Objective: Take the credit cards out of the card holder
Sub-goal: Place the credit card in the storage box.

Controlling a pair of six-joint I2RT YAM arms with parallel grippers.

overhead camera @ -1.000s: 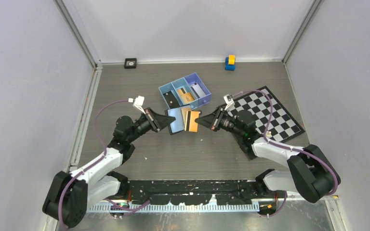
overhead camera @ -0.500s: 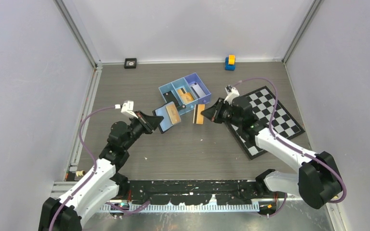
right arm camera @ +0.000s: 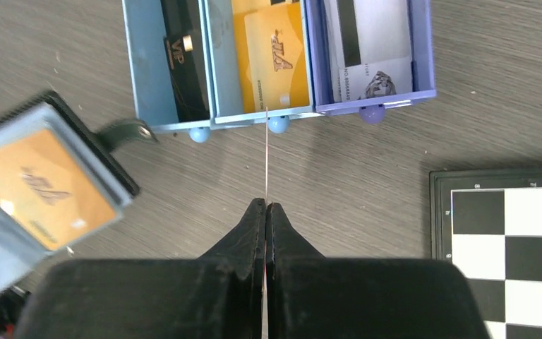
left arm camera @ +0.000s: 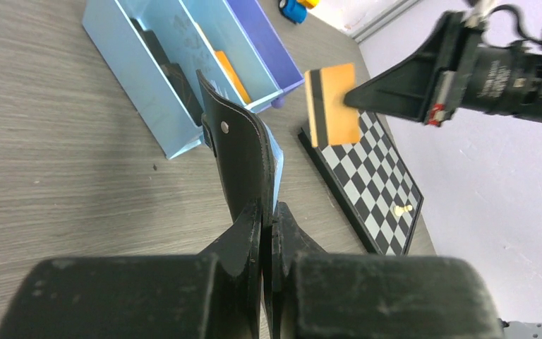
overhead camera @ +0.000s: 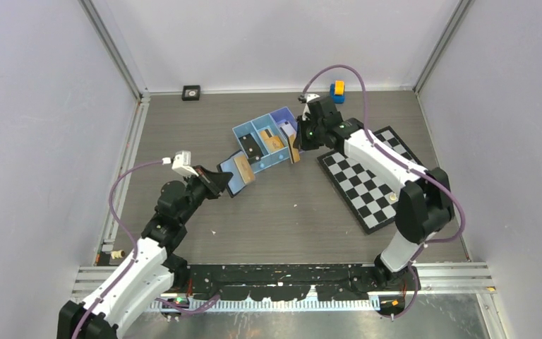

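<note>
Tray (right arm camera: 133, 63), blue with three compartments, is seen at the upper centre of the right wrist view. A black card (right arm camera: 183, 60) is held in the left compartment, orange-gold cards (right arm camera: 275, 49) in the middle one, and white-and-grey cards (right arm camera: 370, 49) in the right one. The card holder (overhead camera: 236, 174) is found left of centre in the top view, just below-left of the tray, spread open. A second orange-gold card (right arm camera: 42, 187) is seated in its pale blue inside. Its lower edge is pinched by the left gripper (left arm camera: 262, 212), jaws pressed together on the black cover. The left arm is stretched from the lower left toward the centre. An orange card (left arm camera: 333, 104) with a dark stripe is pinched between the jaws of the right gripper (right arm camera: 266, 206) and seen edge-on, just below the tray's middle compartment in that view. The right arm is reached far up the frame, above the chequered board (overhead camera: 374, 180).
</note>
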